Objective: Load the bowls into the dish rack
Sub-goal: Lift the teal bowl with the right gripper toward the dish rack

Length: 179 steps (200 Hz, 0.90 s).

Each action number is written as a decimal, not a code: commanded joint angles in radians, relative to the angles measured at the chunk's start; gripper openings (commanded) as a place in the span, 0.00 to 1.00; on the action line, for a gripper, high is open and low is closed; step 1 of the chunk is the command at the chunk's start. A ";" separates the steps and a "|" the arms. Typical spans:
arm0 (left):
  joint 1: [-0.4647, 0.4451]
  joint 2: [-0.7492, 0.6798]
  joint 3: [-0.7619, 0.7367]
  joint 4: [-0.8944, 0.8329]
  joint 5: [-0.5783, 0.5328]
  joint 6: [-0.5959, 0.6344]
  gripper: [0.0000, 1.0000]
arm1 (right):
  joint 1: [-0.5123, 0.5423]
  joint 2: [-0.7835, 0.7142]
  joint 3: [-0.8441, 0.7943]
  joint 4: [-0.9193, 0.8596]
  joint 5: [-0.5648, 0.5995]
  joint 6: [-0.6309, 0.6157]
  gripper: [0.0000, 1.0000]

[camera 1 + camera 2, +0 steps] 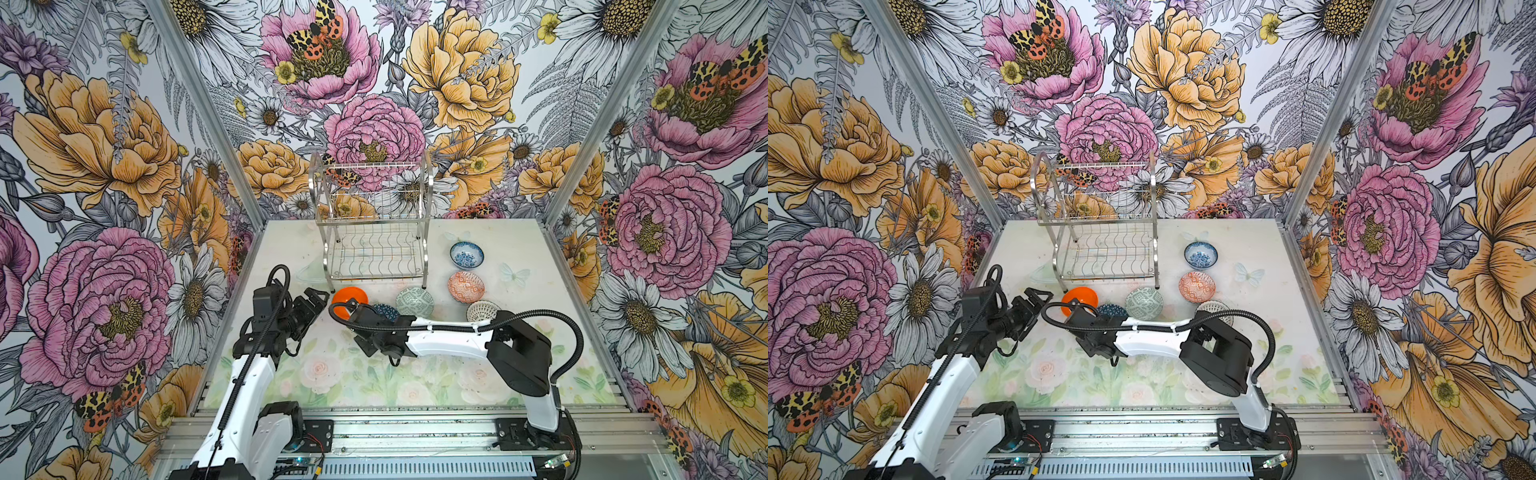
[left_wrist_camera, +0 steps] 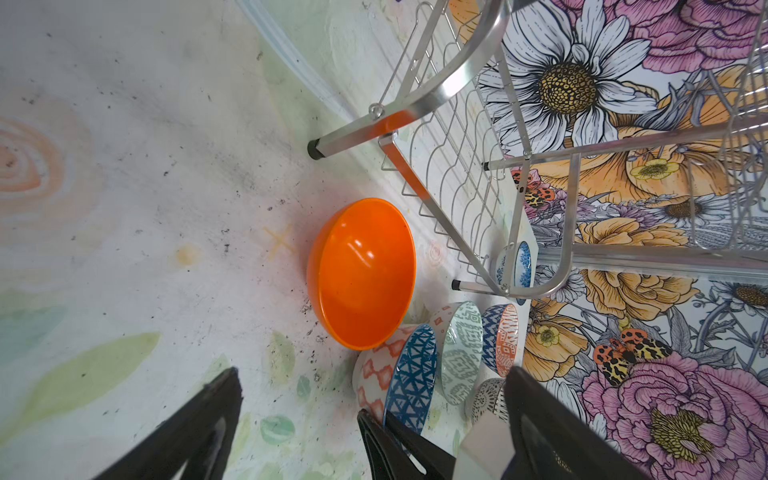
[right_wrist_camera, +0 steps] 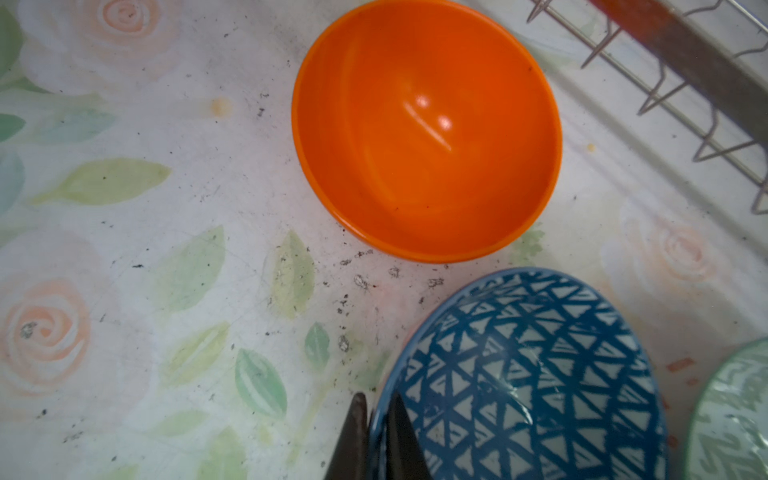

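The right tool point(image 3: 377, 409) is pinched narrow on the rim of the navy bowl point(image 3: 528, 374), one finger inside the wall and one outside. A rim grip suits a bowl too wide to span, and it likely lets the bowl hang on edge for a slot. Whether the bowl is clear of the worktop point(image 1: 291, 374) I cannot tell.

The rack point(image 1: 376, 275) holds nothing; all six bowls lie outside it. The navy bowl sits just in front of the rack, between the orange bowl point(image 1: 350, 301), near the rack's front leg on the left arm's side, and the green bowl point(image 1: 414, 301). The red bowl point(image 1: 466, 286), blue bowl point(image 1: 466, 254) and white bowl point(image 1: 482, 311) lie off the rack's other side.

The left tool point(image 1: 316, 298) stands wide and empty, aimed at the orange bowl near the rack's front. It is probably waiting there so the arms do not cross.
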 commanded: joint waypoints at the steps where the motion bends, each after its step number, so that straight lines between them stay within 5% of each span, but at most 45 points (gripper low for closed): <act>1: 0.011 -0.009 -0.013 0.026 0.024 0.023 0.99 | 0.003 -0.067 -0.005 0.008 -0.031 0.018 0.00; 89: 0.014 -0.015 -0.016 0.057 0.071 0.024 0.99 | -0.049 -0.282 -0.078 0.065 -0.179 0.074 0.00; 179: 0.021 -0.028 -0.007 0.061 0.092 0.028 0.99 | -0.195 -0.360 -0.286 0.602 -0.451 0.212 0.00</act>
